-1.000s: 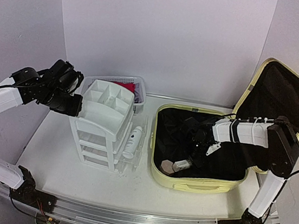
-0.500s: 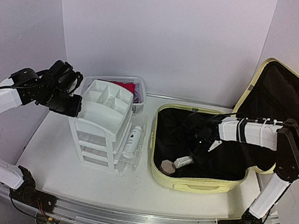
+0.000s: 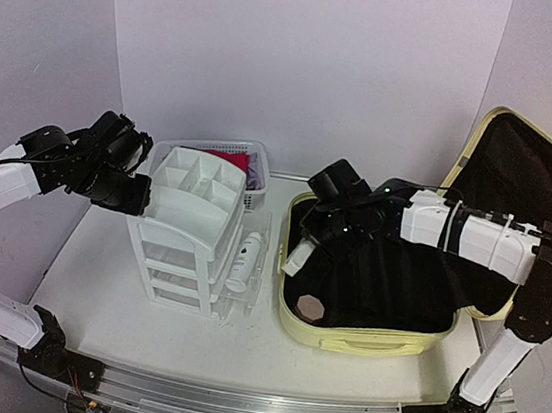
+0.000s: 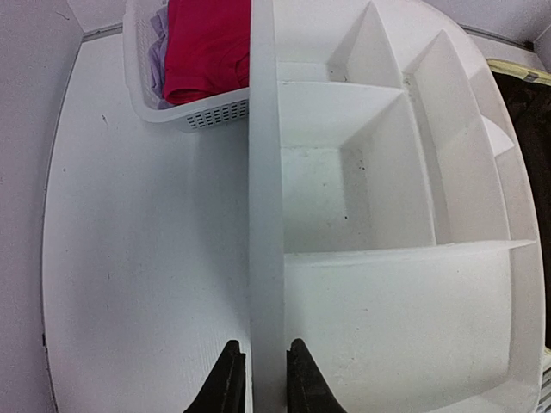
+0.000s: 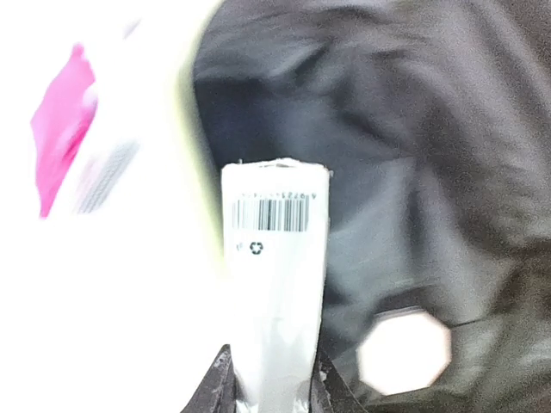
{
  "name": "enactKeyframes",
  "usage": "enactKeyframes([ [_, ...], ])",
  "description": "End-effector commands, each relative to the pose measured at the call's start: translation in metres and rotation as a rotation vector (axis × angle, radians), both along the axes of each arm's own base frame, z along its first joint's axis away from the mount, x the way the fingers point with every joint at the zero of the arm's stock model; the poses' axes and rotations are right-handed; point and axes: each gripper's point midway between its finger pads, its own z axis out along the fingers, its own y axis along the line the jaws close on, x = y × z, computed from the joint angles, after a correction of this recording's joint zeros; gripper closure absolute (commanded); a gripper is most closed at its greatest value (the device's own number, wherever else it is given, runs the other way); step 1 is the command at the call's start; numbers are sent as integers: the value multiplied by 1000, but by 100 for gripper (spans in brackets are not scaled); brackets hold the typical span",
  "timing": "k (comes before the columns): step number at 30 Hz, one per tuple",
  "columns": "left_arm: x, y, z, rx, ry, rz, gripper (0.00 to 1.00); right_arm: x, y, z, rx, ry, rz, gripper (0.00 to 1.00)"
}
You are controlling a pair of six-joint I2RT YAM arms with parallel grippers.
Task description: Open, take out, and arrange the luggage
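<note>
The luggage [image 3: 366,333] lies open on the right, its lid [image 3: 522,171] leaning up at the right and black lining showing. My right gripper [image 3: 312,237] hovers over the case's left edge, shut on a white tube [image 3: 299,258]. In the right wrist view the tube [image 5: 275,275], barcode near its tip, stands between the jaws of the right gripper [image 5: 271,366]. A pale octagonal thing [image 3: 311,307] lies in the lining. My left gripper [image 3: 140,193] is shut on the rim of the white drawer organizer [image 3: 193,222]; in the left wrist view that gripper [image 4: 264,348] straddles the organizer's wall [image 4: 265,215].
A white mesh basket [image 3: 224,152] with red cloth [image 4: 207,43] stands behind the organizer. A white bottle [image 3: 245,261] lies between the organizer and the luggage. White walls close in the back and sides.
My right gripper closed on the white tube, lifted it out of the lining and carried it up and left to the case's left edge. The left arm has not moved.
</note>
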Motion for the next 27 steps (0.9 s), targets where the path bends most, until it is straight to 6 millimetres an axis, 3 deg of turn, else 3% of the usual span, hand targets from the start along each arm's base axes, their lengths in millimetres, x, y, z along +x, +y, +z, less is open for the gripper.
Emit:
enactKeyframes([
  [1, -11, 11, -14, 49, 52, 4, 84, 2, 68, 27, 77, -121, 196, 76],
  [6, -11, 11, -14, 47, 52, 5, 84, -1, 113, 23, 105, -131, 308, 75],
  [12, -12, 12, -16, 47, 56, 5, 84, 8, 136, 14, 116, -138, 340, 73],
  [19, -13, 11, -10, 38, 41, 0, 84, 14, 136, -10, 85, -104, 293, 70],
  [24, -12, 11, -10, 38, 43, -3, 84, 12, 138, -25, 75, -72, 295, 56],
  [27, -12, 10, -11, 40, 46, -7, 83, 11, 146, -23, 93, -66, 323, 46],
])
